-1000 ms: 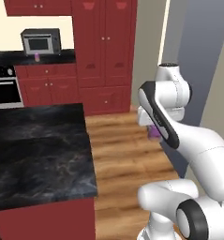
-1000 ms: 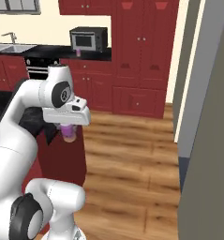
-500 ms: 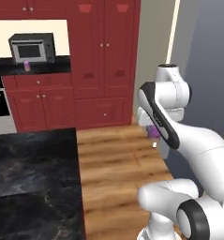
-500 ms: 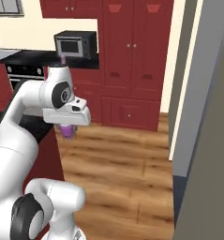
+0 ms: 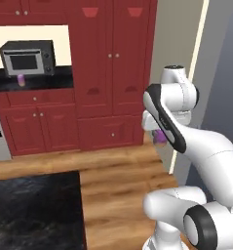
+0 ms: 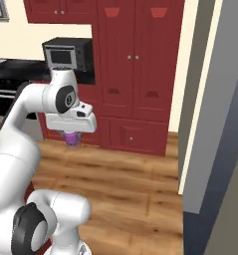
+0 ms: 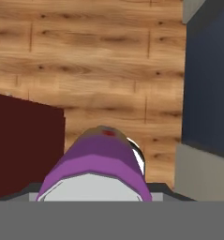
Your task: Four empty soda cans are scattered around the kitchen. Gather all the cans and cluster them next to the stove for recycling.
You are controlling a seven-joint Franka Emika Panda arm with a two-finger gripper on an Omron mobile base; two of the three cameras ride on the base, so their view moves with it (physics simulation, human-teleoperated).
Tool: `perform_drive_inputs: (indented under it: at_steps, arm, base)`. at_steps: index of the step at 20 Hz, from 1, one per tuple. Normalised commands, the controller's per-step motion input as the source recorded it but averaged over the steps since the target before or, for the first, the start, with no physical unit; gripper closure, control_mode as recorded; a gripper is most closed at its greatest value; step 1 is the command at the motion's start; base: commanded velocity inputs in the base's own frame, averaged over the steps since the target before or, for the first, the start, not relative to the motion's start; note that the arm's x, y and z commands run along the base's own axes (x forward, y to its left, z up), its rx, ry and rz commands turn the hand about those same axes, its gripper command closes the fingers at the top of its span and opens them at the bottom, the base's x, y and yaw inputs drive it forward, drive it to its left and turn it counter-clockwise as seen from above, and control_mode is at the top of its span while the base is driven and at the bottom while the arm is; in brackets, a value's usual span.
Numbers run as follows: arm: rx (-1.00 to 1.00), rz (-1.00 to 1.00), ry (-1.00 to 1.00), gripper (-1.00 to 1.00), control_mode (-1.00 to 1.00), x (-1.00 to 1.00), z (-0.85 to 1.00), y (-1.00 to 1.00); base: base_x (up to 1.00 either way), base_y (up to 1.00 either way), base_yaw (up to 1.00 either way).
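My gripper (image 5: pixel 158 133) hangs from the folded arm above the wood floor and is shut on a purple soda can (image 5: pixel 160 140). The right base view has the same soda can (image 6: pixel 72 140) poking out under the white hand, with the gripper (image 6: pixel 72 134) around it. In the hand view the soda can (image 7: pixel 97 161) sits close up between the fingers, its end pointing down at the floor. A second purple soda can (image 5: pixel 21 79) stands on the black counter in front of the microwave (image 5: pixel 28 58). The stove is partly in view.
Tall dark red cabinets (image 5: pixel 110 73) fill the wall ahead. The black island counter (image 5: pixel 35 210) lies at the lower left, and its dark red side (image 7: pixel 24 145) is near the can. A grey-blue wall panel (image 6: pixel 215 149) stands close on the right. A black oven (image 6: pixel 3 102) is at the far left.
The whole picture has shifted because the base moved: cabinets and microwave slid left and closer, and the island dropped lower. The arm keeps its pose with the can still held.
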Motion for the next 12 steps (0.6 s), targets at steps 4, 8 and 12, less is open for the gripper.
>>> perform_drive_inputs:
  at_steps: [4, 8, 12]
  arm:
    - [0.00, 0.00, 0.00, 1.00, 1.00, 0.00, 0.00, 0.00]
    - [0.00, 0.00, 0.00, 1.00, 1.00, 0.00, 0.00, 0.00]
    - [0.00, 0.00, 0.00, 1.00, 1.00, 0.00, 0.00, 0.00]
  base:
    - [0.92, -0.10, 0.01]
    - [0.92, -0.05, 0.02]
    - [0.92, -0.03, 0.03]
